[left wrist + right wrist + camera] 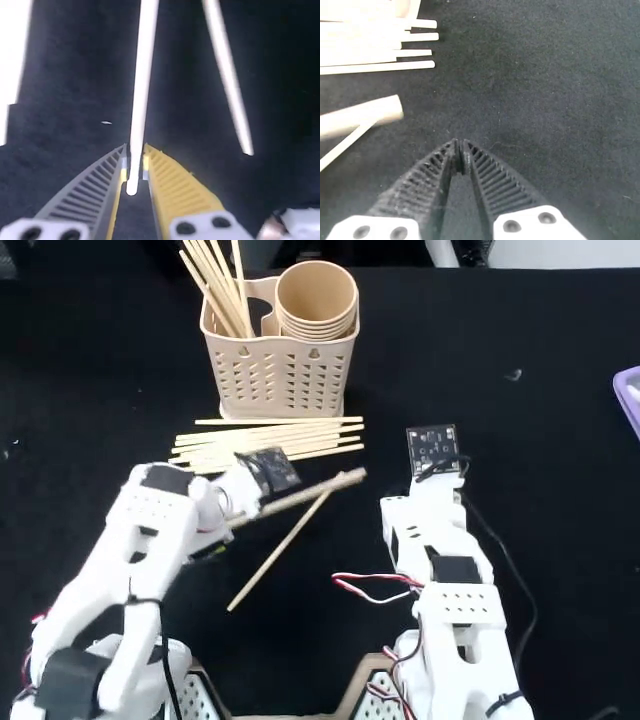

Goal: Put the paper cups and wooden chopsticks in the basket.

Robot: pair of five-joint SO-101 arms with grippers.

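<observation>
A beige perforated basket stands at the back, with stacked paper cups in its right part and several chopsticks leaning in its left part. Several more chopsticks lie in a row on the black mat in front of it. My left gripper is shut on one chopstick, held a little above the mat and pointing right. Another loose chopstick lies diagonally below it. My right gripper is shut with nothing in it, over bare mat at the right of the row.
The table is covered by a black mat. A purple object pokes in at the right edge. Red and white wires hang by the right arm's base.
</observation>
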